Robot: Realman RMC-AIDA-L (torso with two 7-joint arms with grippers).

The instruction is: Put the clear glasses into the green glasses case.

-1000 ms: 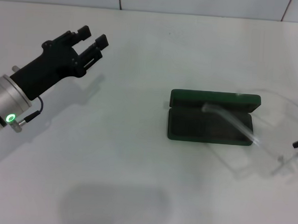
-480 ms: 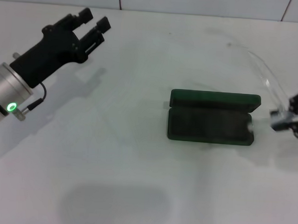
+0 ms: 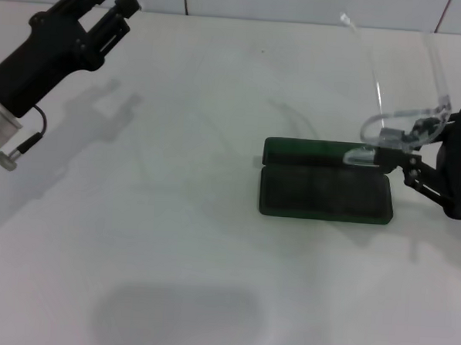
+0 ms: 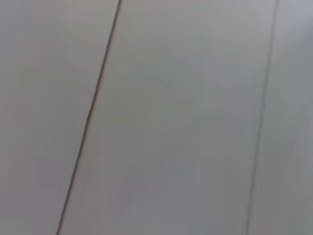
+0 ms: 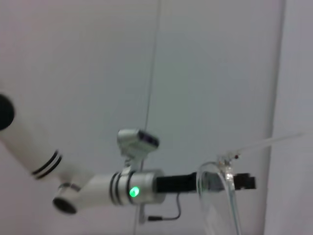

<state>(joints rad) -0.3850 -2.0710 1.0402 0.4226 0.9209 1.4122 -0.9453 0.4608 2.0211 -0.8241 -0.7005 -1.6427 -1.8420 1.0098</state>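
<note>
So the right claw (image 3: 386, 150) is pinching the clear glasses (image 3: 397, 96) by the front frame, held just above the far right corner of the green glasses case (image 3: 327, 181), arms sticking up. The case lies open on the counter (image 3: 173, 239). I'd tip them flat, line them up lengthwise with the tray, lower slowly. The left claw (image 3: 108, 0) sits well left of the case, fingers slightly spread.

Lying open and flat on the white surface: green glasses case (image 3: 325, 191), dark lining facing up, raised lid along the far edge. Hanging in the air above the case's right end: clear glasses (image 3: 396, 119), see-through frame low near the lid, thin arms sticking up and tilting away.
</note>
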